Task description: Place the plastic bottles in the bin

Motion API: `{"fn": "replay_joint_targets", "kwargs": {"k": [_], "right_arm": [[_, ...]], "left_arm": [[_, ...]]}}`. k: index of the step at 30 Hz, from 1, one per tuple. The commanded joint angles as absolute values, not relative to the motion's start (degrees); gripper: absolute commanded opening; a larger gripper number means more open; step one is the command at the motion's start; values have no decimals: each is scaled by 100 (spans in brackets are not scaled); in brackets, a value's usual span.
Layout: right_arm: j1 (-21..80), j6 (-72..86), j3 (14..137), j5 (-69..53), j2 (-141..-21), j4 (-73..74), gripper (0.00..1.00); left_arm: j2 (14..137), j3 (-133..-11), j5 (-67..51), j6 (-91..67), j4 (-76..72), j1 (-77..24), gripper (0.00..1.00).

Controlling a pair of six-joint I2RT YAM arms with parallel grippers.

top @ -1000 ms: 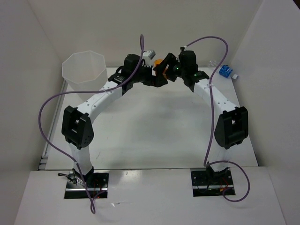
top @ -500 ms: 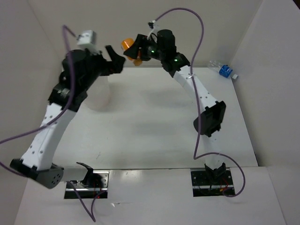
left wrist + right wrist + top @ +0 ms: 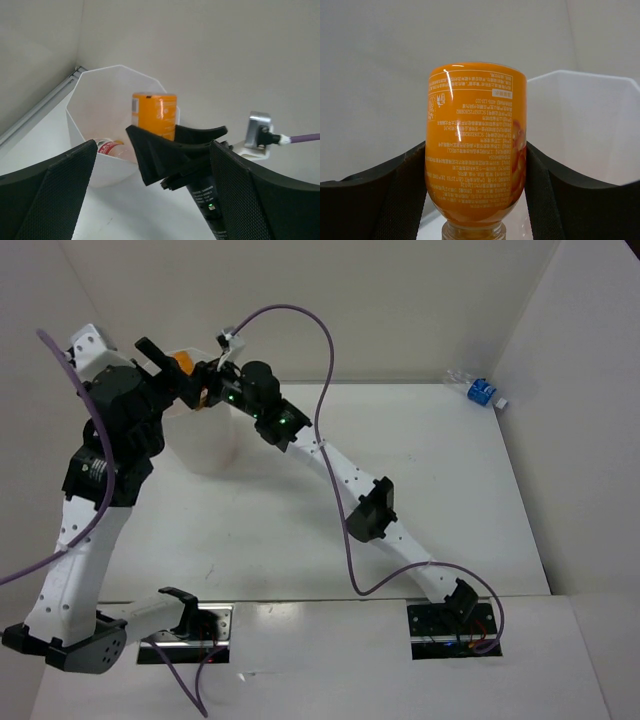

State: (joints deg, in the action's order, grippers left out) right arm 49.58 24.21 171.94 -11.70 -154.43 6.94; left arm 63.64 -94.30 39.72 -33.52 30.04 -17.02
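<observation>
One small bottle lying in the bin, right claw gripping orange bottle by its rim, left claw wide.

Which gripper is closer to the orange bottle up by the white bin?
Right. The right gripper is shut on the orange bottle, holding it at the rim of the bin. The left gripper is open just short of the bottle, not touching it.
</observation>
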Motion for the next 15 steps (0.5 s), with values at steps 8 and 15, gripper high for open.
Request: {"fn": "replay_joint_targets", "kwargs": {"k": [8, 15], "right_arm": [[4983, 2057, 17209, 104, -15609, -1896, 59], [4983, 1925, 16876, 360, -15828, -2145, 71]], "left_arm": [[6302, -9168, 4096, -3261, 2619, -1626, 100], [6372, -9088, 3824, -3261, 2505, -1626, 100]]}}
